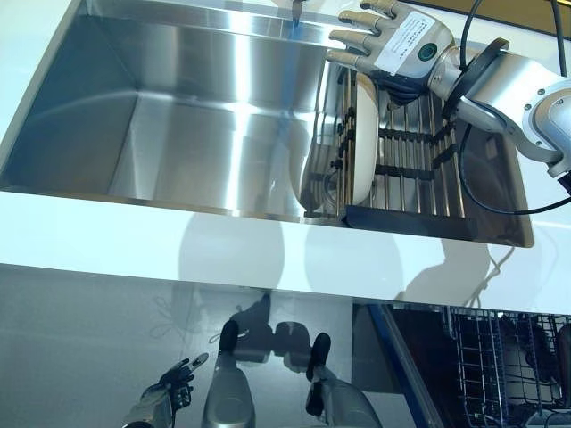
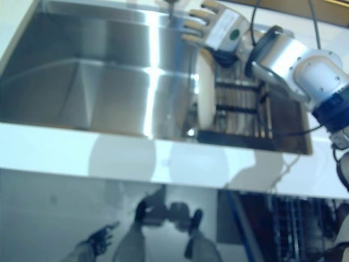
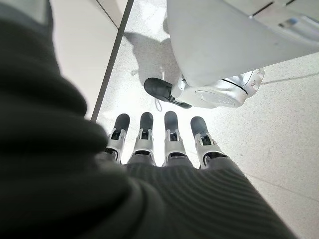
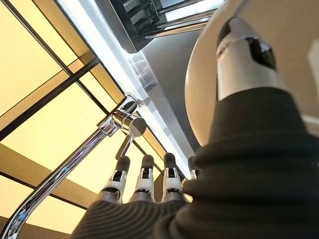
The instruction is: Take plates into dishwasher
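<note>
A white plate [image 1: 364, 143] stands on edge in the wire drying rack [image 1: 419, 152] in the right part of the steel sink [image 1: 178, 134]. My right hand [image 1: 393, 40] hovers just over the plate's top rim, fingers straight and pointing left, open. In the right wrist view the thumb [image 4: 239, 64] lies close against the plate [image 4: 199, 99]; I cannot tell if it touches. My left hand [image 1: 169, 392] hangs low by the floor, far from the sink, with its fingers [image 3: 169, 139] straight and nothing in it.
A white counter edge [image 1: 134, 241] runs along the front of the sink. The dishwasher's blue wire basket [image 1: 500, 357] stands pulled out below at the lower right. A chrome faucet [image 4: 124, 119] rises behind the sink.
</note>
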